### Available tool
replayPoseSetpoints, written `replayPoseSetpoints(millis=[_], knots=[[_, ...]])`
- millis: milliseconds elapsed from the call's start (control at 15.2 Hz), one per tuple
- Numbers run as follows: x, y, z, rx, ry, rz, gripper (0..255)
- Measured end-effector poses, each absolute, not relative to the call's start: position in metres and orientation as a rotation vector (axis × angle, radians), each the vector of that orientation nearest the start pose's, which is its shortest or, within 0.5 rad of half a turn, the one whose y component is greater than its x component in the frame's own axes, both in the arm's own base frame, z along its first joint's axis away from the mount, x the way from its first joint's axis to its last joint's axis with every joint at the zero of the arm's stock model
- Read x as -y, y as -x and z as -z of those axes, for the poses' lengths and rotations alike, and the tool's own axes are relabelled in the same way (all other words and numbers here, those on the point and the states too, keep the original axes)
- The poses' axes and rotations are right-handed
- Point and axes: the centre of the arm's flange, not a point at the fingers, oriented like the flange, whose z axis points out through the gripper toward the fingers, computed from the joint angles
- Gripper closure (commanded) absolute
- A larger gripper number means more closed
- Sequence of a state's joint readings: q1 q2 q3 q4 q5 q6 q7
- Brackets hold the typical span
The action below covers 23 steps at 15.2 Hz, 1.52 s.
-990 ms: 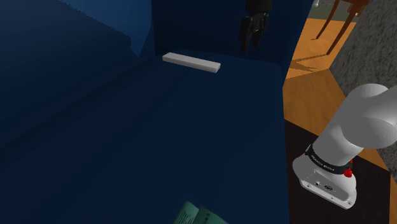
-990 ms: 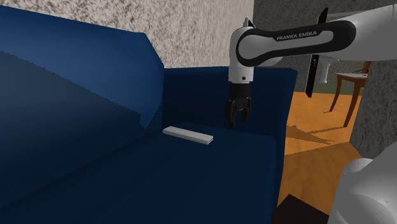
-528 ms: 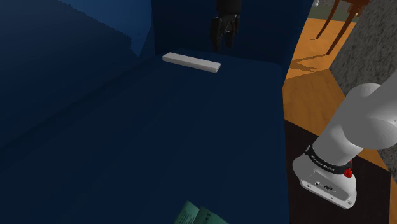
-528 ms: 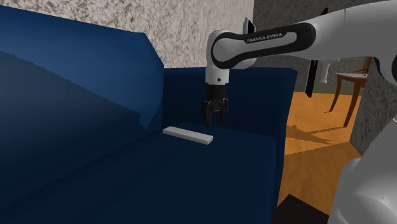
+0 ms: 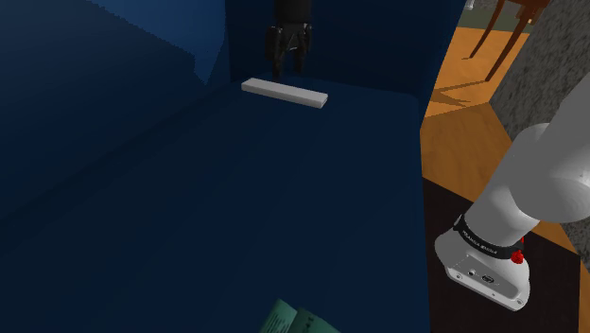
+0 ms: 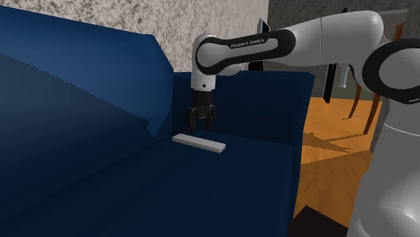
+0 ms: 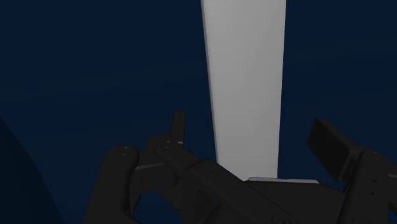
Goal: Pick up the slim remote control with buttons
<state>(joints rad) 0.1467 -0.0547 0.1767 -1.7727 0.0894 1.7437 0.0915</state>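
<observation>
The step in hand is judged to be the final descent onto the remote [image 5: 284, 93], and it is best done straight down, with the wrist kept as it is, so that the 2 fingers pass either side of the narrow width and are closed only once the tips are level with the remote's thin sides. Since the slab is low and flat, the tips should be brought almost to the cushion, or the grip may slip off the upper edges. The remote is drawn as a plain pale grey bar with no buttons visible, and it lies flat on the seat of a blue sofa [image 5: 284, 208], near the corner where backrest and armrest meet. The pincer [image 6: 200, 126] is seen open, pointing down and hanging just above the remote [image 6: 198, 143], roughly at mid-length, not touching it. In the wrist view the remote [image 7: 245, 83] runs lengthwise between the spread fingers of the pincer [image 7: 254, 137], a little nearer one finger.
</observation>
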Motion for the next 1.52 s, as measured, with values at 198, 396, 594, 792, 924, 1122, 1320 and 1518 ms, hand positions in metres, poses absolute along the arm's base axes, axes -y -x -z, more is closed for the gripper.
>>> replayPoseSetpoints(millis=[198,396,594,792,924,1122,1320,1518], knots=[[-0.193,-0.523,-0.562,0.343,3.036,0.016,0],[-0.195,-0.523,-0.548,0.344,3.036,0.017,0],[-0.195,-0.523,-0.536,0.344,3.036,0.017,0],[-0.195,-0.523,-0.534,0.345,3.035,0.019,255],[-0.195,-0.523,-0.534,0.345,3.035,0.020,255],[-0.196,-0.523,-0.534,0.345,3.035,0.021,255],[-0.196,-0.523,-0.534,0.345,3.035,0.020,255],[-0.195,-0.524,-0.544,0.344,3.035,0.018,255]])
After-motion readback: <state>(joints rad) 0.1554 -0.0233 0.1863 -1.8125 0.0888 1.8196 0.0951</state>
